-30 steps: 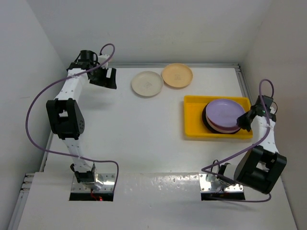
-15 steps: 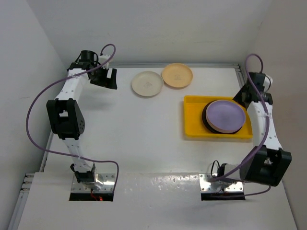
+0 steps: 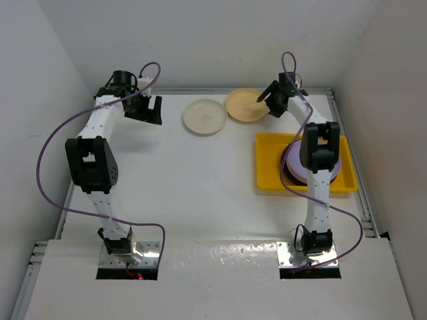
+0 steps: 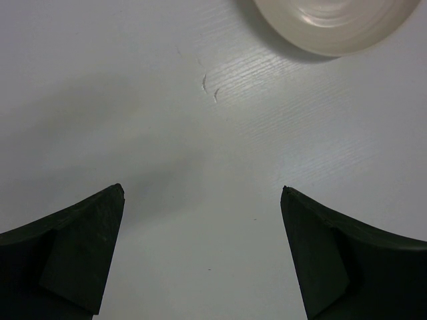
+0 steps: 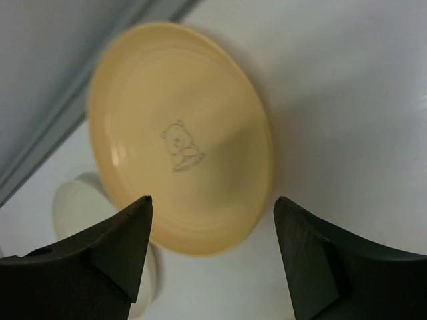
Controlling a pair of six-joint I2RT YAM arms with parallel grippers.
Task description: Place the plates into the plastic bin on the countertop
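A pale orange plate (image 3: pixel 245 105) (image 5: pixel 180 133) with a small bear print lies at the back of the countertop (image 3: pixel 193 180). My right gripper (image 3: pixel 265 101) (image 5: pixel 211 200) hovers open just over its right edge, holding nothing. A cream plate (image 3: pixel 205 116) (image 5: pixel 72 200) (image 4: pixel 333 23) lies to its left. The yellow plastic bin (image 3: pixel 268 167) at the right holds a stack of plates topped by a lilac one (image 3: pixel 335 161), partly hidden by my right arm. My left gripper (image 3: pixel 148 113) (image 4: pixel 202 193) stands wide open over bare countertop, left of the cream plate.
White walls close in the countertop on the left, back and right. A grey rail (image 5: pixel 60 113) runs along the back edge behind the orange plate. Purple cables loop off both arms.
My right arm has swung from the bin's right side to the back, over the orange plate, and its gripper has opened. The lilac plate stays on the stack. The left arm has not moved.
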